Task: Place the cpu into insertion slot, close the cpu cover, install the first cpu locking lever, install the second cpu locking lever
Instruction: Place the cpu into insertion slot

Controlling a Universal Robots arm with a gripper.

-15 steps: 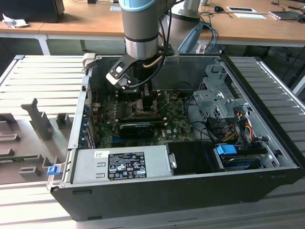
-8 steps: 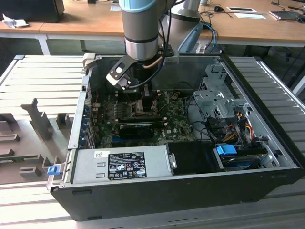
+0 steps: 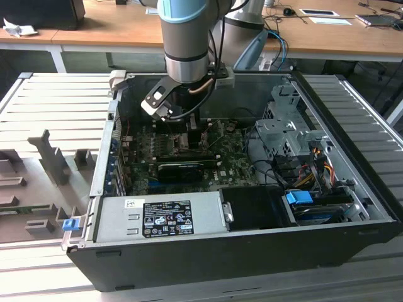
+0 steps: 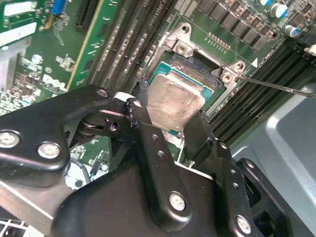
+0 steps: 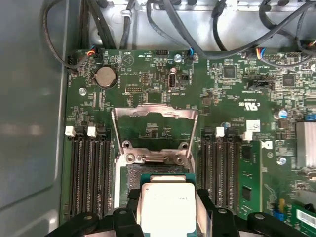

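Over the half-hidden insertion slot [image 4: 200, 69], the cpu [image 4: 173, 101] inside the gripper [image 4: 169, 109].

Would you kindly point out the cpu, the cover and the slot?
cpu [image 5: 167, 205]: first wrist view, centre of silver face.
cover [image 5: 154, 112]: first wrist view, bar opposite its hinge.
slot [image 5: 132, 176]: first wrist view, dark uncovered part.

At the middle of the frame the gripper [image 4: 172, 117] clasps the cpu [image 4: 173, 101] by two opposite edges between its black fingers [image 4: 148, 128]. The chip sits just over the insertion slot [image 4: 200, 69] on the green motherboard [image 4: 237, 24]. Long black memory slots [image 4: 123, 44] flank the socket.
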